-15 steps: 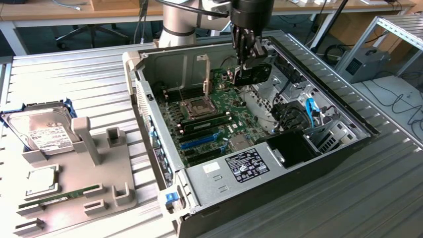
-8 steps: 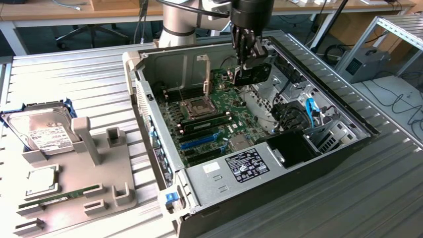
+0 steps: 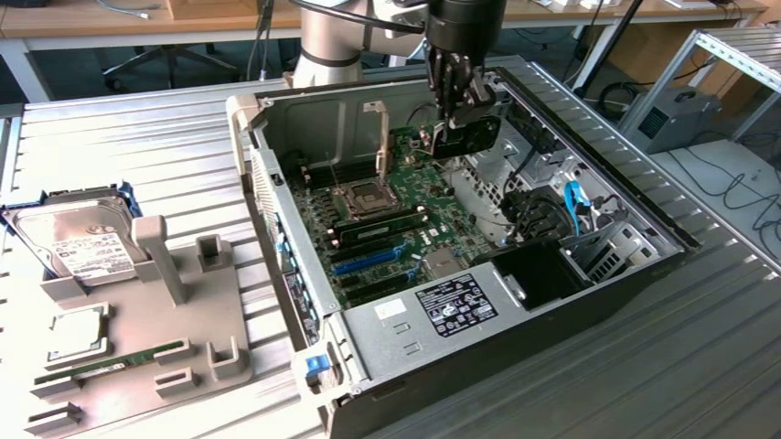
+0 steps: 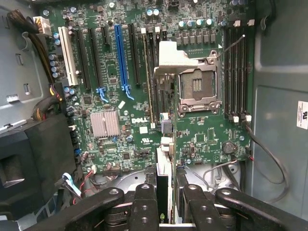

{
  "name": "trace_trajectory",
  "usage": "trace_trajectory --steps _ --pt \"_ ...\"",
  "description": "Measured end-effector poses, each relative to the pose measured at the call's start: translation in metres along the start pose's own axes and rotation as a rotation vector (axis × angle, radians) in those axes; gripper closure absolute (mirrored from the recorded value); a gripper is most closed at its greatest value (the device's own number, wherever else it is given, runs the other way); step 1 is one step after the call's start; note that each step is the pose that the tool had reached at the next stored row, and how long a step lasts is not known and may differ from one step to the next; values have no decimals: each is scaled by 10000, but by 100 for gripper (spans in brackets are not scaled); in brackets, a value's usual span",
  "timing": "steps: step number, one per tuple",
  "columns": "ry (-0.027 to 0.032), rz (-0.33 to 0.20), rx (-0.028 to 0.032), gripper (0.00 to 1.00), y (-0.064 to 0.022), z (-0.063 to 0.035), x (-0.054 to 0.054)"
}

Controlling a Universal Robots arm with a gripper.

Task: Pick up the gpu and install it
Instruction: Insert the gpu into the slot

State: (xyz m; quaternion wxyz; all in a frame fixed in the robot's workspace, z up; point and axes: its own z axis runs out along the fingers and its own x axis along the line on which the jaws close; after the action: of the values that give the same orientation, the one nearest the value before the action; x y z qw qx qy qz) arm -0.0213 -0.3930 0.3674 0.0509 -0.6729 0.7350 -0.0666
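- Jaws partly closed, clamped on the gpu; in the wrist view the card sits edge-on between the two black fingers, touching both.
- gpu hangs just below the jaws, inside the open computer case, above the motherboard; by my reading it is not seated in any slot.
- Card's thin edge runs the same way as the expansion slots' length.
- Blue slot lies ahead of the jaws and off to one side, apart from the card; CPU socket lies off to the other side.
- Arm drops into the case from above, wrist near vertical, fingers pointing down at the board.
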Motion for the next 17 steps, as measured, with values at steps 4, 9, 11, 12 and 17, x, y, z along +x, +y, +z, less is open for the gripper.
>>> trace_trajectory --steps 4,9,11,12,17 --pt "-10 -100 2 74 0 0 0" --pt "-26 -247 5 74 0 0 0" --pt "-31 -310 7 74 0 0 0" --pt "-34 -342 7 74 0 0 0" --pt "-55 -496 10 74 0 0 0"
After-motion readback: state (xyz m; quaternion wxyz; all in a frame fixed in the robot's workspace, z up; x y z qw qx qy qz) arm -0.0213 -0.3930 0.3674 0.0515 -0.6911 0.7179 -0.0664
